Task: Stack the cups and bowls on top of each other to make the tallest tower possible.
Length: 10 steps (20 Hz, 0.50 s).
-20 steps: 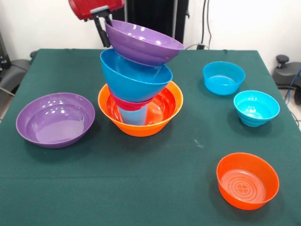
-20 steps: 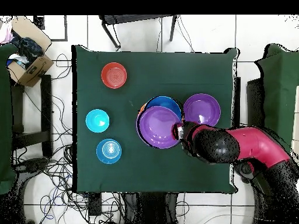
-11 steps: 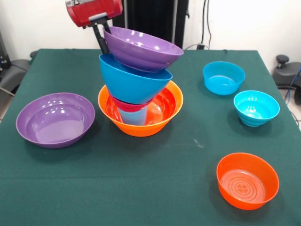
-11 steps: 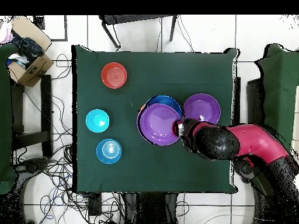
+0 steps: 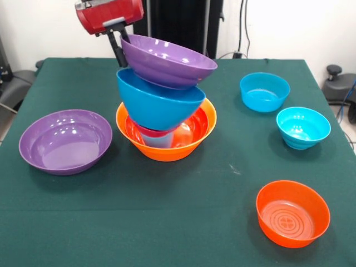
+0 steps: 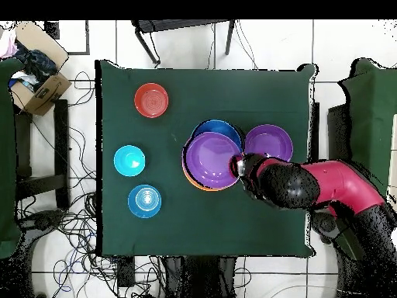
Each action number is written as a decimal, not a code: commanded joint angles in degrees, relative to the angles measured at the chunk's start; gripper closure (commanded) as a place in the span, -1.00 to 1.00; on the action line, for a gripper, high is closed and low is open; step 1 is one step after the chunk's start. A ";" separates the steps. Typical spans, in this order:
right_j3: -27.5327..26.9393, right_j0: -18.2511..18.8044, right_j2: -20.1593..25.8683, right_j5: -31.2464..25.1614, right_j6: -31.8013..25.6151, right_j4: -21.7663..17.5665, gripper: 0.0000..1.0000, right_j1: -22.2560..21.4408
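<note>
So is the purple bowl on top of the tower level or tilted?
Tilted. In the front view the purple bowl has its rim high beside the gripper and lower on the opposite side, resting on the blue bowl.

Red and black robot arm reaches down from above, its red hand (image 5: 119, 44) held high, fingers indistinct.

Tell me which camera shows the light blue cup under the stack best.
The front view: the light blue cup stands inside the orange bowl, under the red bowl. In the overhead view, the top purple bowl hides it.
</note>
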<state>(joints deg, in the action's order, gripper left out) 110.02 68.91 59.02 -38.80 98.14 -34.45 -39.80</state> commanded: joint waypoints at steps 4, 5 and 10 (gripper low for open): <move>-2.24 0.66 3.84 -10.59 -19.04 -0.77 1.00 -2.30; -2.16 0.84 4.33 -11.17 -18.97 -0.41 1.00 -2.66; -1.77 2.13 6.66 -14.02 -18.61 1.01 1.00 -4.12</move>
<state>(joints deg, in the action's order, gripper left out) 109.82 71.43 62.77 -44.81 98.14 -33.74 -41.58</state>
